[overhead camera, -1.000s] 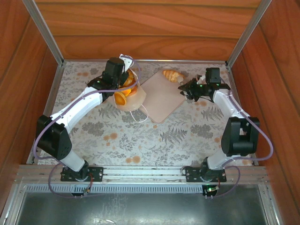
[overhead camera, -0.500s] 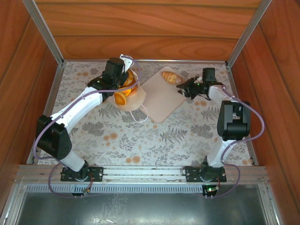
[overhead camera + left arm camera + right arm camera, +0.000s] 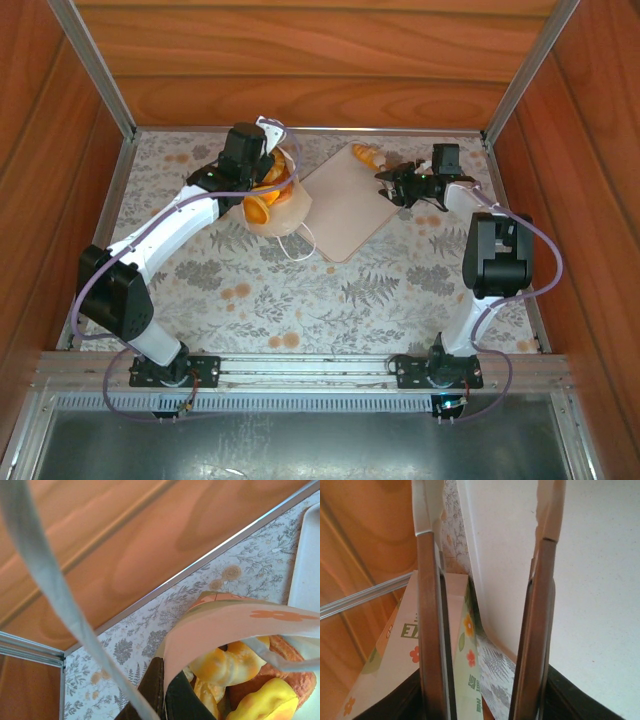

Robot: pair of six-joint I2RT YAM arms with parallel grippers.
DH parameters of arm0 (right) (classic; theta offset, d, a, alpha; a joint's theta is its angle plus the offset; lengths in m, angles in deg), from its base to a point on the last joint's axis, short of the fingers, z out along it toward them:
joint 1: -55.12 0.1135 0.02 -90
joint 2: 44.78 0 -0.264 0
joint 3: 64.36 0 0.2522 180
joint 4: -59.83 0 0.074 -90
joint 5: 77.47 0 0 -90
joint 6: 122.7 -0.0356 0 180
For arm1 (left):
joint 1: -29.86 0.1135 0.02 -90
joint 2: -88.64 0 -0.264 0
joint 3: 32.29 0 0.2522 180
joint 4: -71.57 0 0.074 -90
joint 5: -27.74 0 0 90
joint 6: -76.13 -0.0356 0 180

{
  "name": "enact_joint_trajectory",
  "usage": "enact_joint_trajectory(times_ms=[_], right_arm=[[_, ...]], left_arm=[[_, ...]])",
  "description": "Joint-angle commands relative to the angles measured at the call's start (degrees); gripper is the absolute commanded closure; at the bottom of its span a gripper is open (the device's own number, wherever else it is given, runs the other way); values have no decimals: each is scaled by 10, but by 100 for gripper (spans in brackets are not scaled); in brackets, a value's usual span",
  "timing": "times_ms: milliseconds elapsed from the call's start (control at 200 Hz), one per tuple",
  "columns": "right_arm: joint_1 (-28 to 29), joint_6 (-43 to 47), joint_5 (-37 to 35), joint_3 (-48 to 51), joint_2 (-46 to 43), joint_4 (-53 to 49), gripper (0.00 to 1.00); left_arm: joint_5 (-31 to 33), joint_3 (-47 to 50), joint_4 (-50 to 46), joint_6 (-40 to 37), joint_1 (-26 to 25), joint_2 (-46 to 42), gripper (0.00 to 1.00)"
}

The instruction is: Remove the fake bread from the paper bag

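The paper bag [image 3: 283,205] stands left of the pink tray, its mouth open with several glossy orange pieces of fake bread [image 3: 262,206] inside. My left gripper [image 3: 256,166] is at the bag's back rim, shut on the paper. In the left wrist view the dark fingers [image 3: 159,692] pinch the bag's rim [image 3: 225,622] above the bread [image 3: 227,664]. One piece of fake bread [image 3: 366,155] lies on the tray's far corner. My right gripper [image 3: 384,179] hovers just right of it, open. Nothing sits between its fingers [image 3: 431,630], and the bag [image 3: 395,655] shows beyond them.
The flat pink tray [image 3: 340,215] lies between the two arms on the fern-patterned cloth. A white cord handle [image 3: 47,580] crosses the left wrist view. Wooden walls and a metal frame close in the back and sides.
My right gripper's jaws have spread wider beside the bread on the tray, and the right arm's elbow has folded inward. The left gripper and the bag have not moved.
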Motion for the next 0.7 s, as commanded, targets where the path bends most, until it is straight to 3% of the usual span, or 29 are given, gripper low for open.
enact_joint_trajectory(times_ms=[0, 480, 695], right_arm=[[-4, 2, 24, 5, -21, 18, 48], [-3, 14, 23, 80, -92, 17, 54], [-4, 39, -5, 93, -107, -13, 67]], left_arm=[[13, -8, 31, -6, -5, 3, 100], [20, -11, 29, -9, -5, 2, 100], [24, -10, 29, -13, -7, 6, 100]])
